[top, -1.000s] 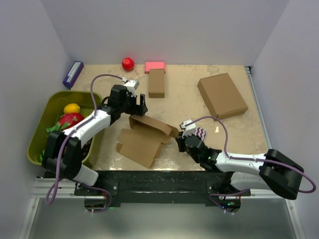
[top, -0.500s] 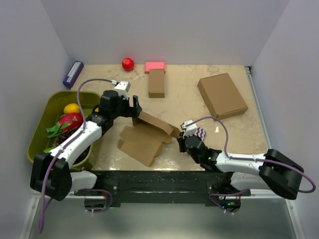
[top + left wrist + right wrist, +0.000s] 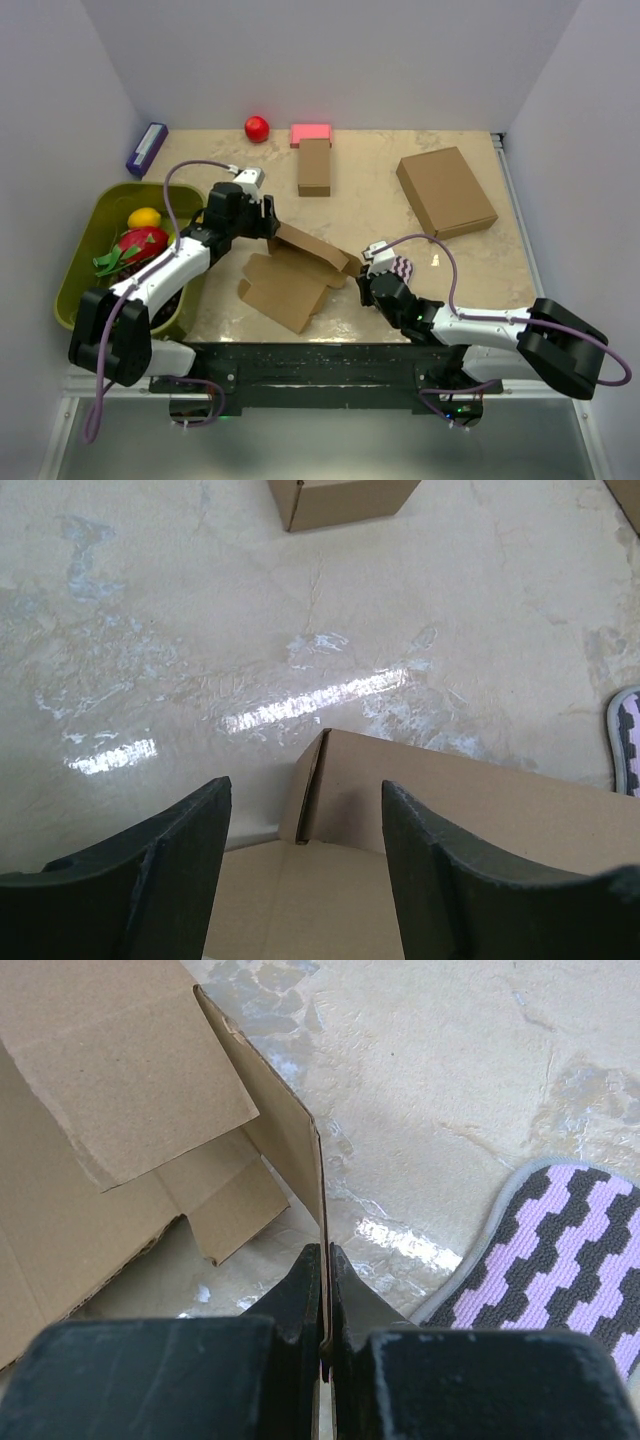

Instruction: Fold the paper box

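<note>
Beige marbled table (image 3: 380, 215) fills the scene, and near its front middle lies the paper box (image 3: 290, 285), a plain brown die-cut cardboard sheet. Most of it is flat, with one long wall standing up along its far side and loose flaps spread around it. The left gripper (image 3: 305, 790) hangs over the far left corner of that raised wall with its jaws parted, one on each side of the corner, gripping nothing that I can see. The right gripper (image 3: 325, 1255) is clenched on the thin upright edge of a flap at the sheet's right end, beside a small purple-and-black patterned cloth (image 3: 560, 1250). The cardboard looks light and thin, stiff across its panels yet ready to bend along its creases. It would probably slide on the glossy surface and crumple if squeezed mid-panel. Edges and flap tips near a crease seem the safest places to hold.
</note>
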